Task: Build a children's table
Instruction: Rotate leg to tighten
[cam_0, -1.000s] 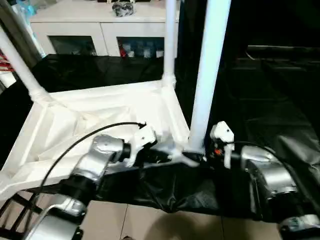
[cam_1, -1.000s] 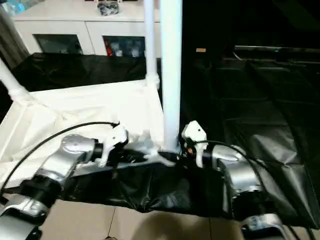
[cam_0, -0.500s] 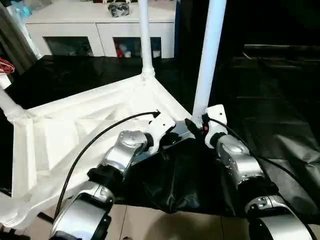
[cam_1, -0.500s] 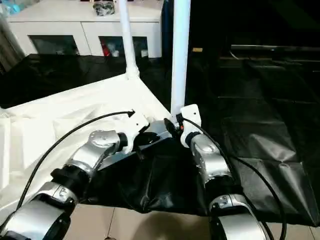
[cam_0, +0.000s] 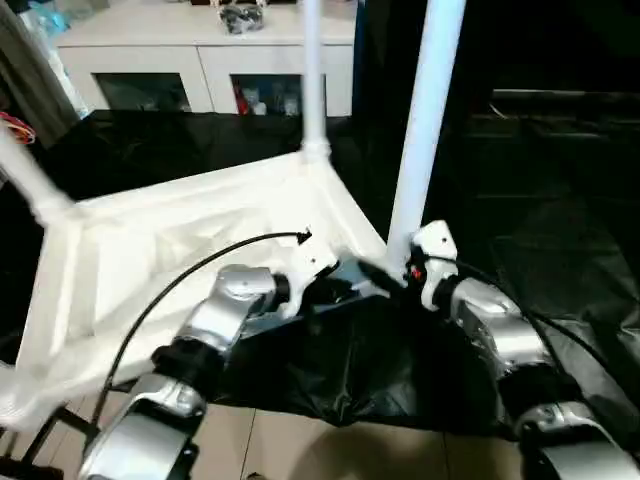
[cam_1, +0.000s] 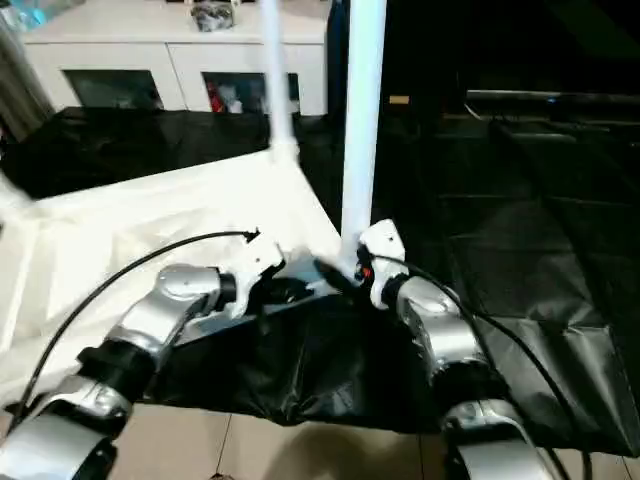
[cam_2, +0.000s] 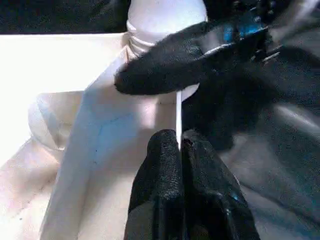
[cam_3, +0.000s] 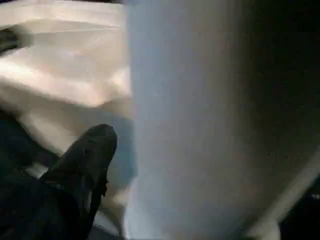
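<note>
The white tabletop lies upside down on black cloth, ribs up. Three white legs stand in its corner sockets: a near one, a far one and a slanting one at the left. My left gripper is shut on the thin rim at the near right corner, and its fingers pinch the white edge. My right gripper is at the base of the near leg, with one black finger against it. Its other finger is hidden.
A white cabinet stands behind the tabletop. The black-draped table spreads to the right and under the work. Its cloth hangs over the near edge above a tiled floor. A black cable arcs over my left forearm.
The tabletop has swung, its far corner first going left, then partway back right. Both grippers stayed at the near right corner, and my right forearm swung left, then partway back right.
</note>
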